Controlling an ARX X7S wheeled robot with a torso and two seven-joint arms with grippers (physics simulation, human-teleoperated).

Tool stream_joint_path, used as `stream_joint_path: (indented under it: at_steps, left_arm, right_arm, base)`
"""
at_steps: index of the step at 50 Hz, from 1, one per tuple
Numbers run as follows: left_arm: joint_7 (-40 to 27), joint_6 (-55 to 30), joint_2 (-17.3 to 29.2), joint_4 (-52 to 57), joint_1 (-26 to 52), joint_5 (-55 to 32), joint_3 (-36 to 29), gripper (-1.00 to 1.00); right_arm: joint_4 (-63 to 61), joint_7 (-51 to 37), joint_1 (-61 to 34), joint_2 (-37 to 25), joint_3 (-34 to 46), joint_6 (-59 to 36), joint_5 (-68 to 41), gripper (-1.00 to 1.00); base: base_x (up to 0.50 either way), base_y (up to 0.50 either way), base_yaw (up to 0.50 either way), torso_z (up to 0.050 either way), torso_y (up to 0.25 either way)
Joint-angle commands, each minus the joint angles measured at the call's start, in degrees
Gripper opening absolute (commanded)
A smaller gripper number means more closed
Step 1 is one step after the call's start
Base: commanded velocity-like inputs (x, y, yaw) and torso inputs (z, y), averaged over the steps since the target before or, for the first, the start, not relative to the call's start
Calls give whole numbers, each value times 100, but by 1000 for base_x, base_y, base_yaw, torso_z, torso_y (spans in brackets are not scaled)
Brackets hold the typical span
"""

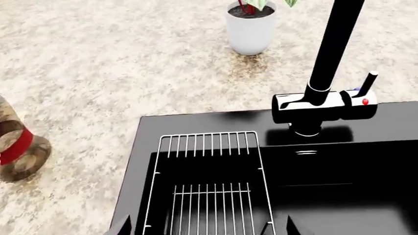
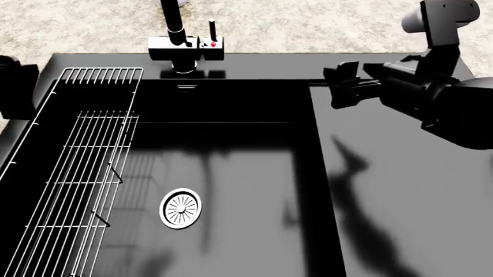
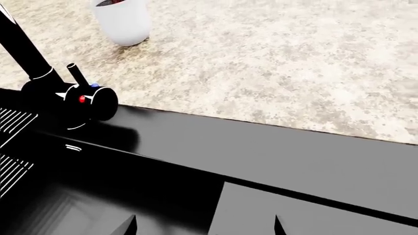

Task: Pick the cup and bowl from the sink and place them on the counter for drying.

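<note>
Right gripper (image 2: 344, 86) hovers over the black drainboard (image 2: 400, 190), fingers apart, empty | left gripper (image 1: 202, 230) – fingers apart above the wire rack (image 2: 81, 156) | sink (image 2: 231, 173) holds only its drain (image 2: 182, 208); cup and bowl out of sight | counter (image 3: 274, 63) behind.

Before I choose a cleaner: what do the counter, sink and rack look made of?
The counter looks like beige speckled stone, perhaps granite, with a matte mottled grain. The sink appears to be a smooth glossy black material, composite or coated metal; which one is unclear, but shadows and reflections show on it. The rack looks like thin white-coated or bright metal wire.
</note>
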State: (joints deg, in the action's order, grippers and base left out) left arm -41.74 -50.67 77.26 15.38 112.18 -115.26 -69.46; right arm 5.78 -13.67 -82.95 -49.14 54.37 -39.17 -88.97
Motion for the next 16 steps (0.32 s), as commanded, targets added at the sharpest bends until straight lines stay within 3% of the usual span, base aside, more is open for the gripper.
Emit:
stream_joint_path:
  at_steps: [1,16]
  left_arm:
    - [425,388,-733,-343,-224,366,-91,100]
    - [702,324,-1349,-902,-101,663,-69,100]
  right_arm:
    - [-163,-223,-90,-44,-20,-97,-39,100]
    - [-314,-336,-227,-168,-121,-86,-5,100]
  base:
    - [0,0,0,0,0]
    - [0,0,0,0,0]
